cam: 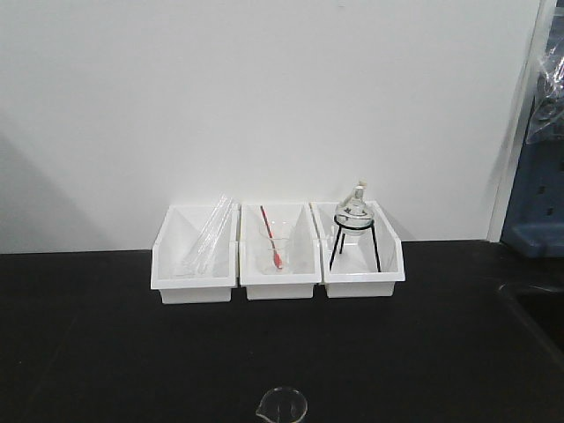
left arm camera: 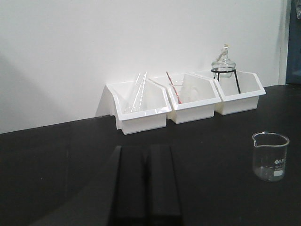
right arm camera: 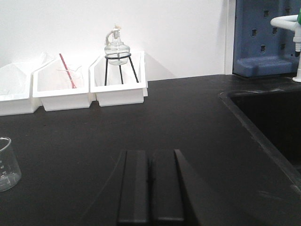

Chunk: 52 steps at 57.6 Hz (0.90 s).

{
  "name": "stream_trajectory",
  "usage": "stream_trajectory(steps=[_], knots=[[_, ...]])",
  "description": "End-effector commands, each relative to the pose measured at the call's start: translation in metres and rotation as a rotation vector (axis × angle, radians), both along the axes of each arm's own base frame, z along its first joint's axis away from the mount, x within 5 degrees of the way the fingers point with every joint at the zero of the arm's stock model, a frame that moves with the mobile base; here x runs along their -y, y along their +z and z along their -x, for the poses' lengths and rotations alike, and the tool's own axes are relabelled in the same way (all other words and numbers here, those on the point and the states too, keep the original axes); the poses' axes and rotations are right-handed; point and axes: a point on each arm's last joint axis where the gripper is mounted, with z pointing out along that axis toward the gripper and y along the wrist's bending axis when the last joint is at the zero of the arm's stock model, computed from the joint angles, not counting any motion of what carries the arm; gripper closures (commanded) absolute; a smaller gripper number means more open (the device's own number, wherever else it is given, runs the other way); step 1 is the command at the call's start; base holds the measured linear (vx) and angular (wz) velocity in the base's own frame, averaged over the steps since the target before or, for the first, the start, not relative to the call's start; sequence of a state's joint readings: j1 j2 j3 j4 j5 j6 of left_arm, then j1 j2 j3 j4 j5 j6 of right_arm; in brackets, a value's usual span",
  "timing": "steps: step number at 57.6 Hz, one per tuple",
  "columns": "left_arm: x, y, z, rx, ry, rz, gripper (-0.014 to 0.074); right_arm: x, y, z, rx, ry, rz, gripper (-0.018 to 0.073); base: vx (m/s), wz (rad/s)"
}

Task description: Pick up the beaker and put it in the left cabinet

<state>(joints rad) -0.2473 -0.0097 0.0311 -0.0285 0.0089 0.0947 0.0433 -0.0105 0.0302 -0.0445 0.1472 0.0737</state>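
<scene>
The beaker, small clear glass with white marks and a spout, stands upright on the black counter; its rim shows at the bottom edge of the front view and its side at the left edge of the right wrist view. My left gripper is shut and empty, well above the counter, to the left of the beaker. My right gripper is shut and empty, to the right of the beaker. The left cabinet is out of view.
Three white bins line the wall: glass tubes on the left, a beaker with a red rod in the middle, an alcohol lamp on a black tripod on the right. A sink and blue unit lie right.
</scene>
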Motion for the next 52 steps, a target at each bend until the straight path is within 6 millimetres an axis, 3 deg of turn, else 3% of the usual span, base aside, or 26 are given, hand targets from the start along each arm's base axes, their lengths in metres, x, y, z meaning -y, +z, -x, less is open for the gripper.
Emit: stream_trajectory(steps=[1,20,27,35,45,52], knots=[[0.000,0.003,0.001,0.079,-0.004,0.032,0.0596,0.000,0.007,0.001,0.100,0.001,0.011,0.0565,0.00,0.00],[0.000,0.003,0.001,0.079,-0.004,0.032,0.0596,-0.001,0.017,0.001,0.186,0.005,0.002,0.0565,0.00,0.00],[0.000,0.003,0.001,0.079,-0.004,0.032,0.0596,-0.001,0.043,0.006,0.318,0.008,-0.002,0.0565,0.00,0.00],[0.000,0.003,0.001,0.079,-0.004,0.032,0.0596,-0.001,0.091,0.006,0.372,0.005,0.035,0.0565,0.00,0.00],[0.000,0.003,0.001,0.079,-0.004,0.032,0.0596,-0.003,0.148,-0.032,0.303,0.005,0.100,0.0565,0.00,0.00],[0.000,0.003,0.001,0.079,-0.004,0.032,0.0596,-0.004,0.165,-0.072,0.236,0.011,0.081,0.0565,0.00,0.00]])
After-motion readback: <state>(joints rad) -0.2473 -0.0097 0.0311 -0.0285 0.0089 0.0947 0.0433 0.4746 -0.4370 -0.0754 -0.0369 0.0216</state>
